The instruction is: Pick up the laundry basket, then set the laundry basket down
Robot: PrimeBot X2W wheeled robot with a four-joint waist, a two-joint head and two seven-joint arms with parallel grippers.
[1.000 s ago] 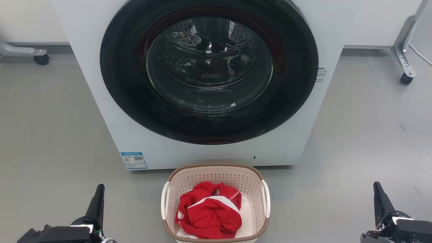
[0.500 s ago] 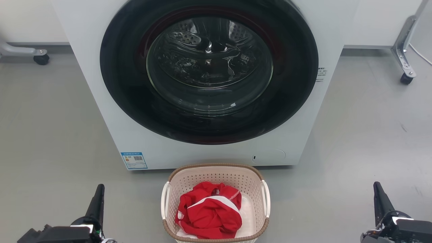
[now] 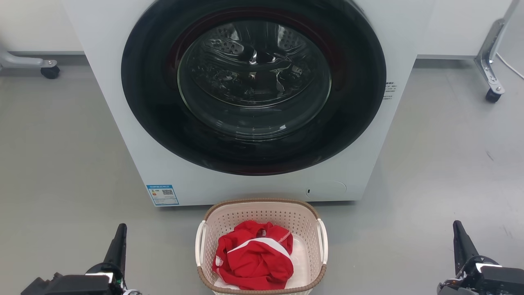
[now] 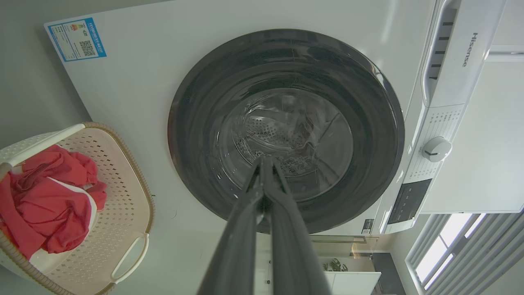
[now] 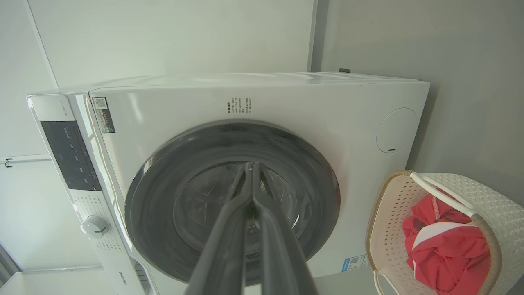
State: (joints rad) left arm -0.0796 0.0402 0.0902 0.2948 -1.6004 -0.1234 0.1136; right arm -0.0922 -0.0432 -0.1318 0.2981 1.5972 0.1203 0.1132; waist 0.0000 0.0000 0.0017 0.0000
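Observation:
The laundry basket point(image 3: 262, 213), cream with perforated sides, a brown rim and white side handles, stands on the grey floor just in front of the washer. Red and white clothing point(image 3: 254, 254) lies bunched inside it. The basket also appears at the left of the left wrist view point(image 4: 123, 196) and at the right of the right wrist view point(image 5: 393, 213). My left gripper point(image 3: 120, 229) rests low at the basket's left, shut and empty, well apart from it. My right gripper point(image 3: 457, 227) rests low at the far right, shut and empty, farther from the basket.
A white front-loading washer point(image 3: 131, 123) with a large dark round door point(image 3: 254, 86) stands directly behind the basket. Wheeled metal frame legs stand at the back left point(image 3: 50, 71) and back right point(image 3: 493, 95). Open grey floor point(image 3: 442, 164) lies on both sides.

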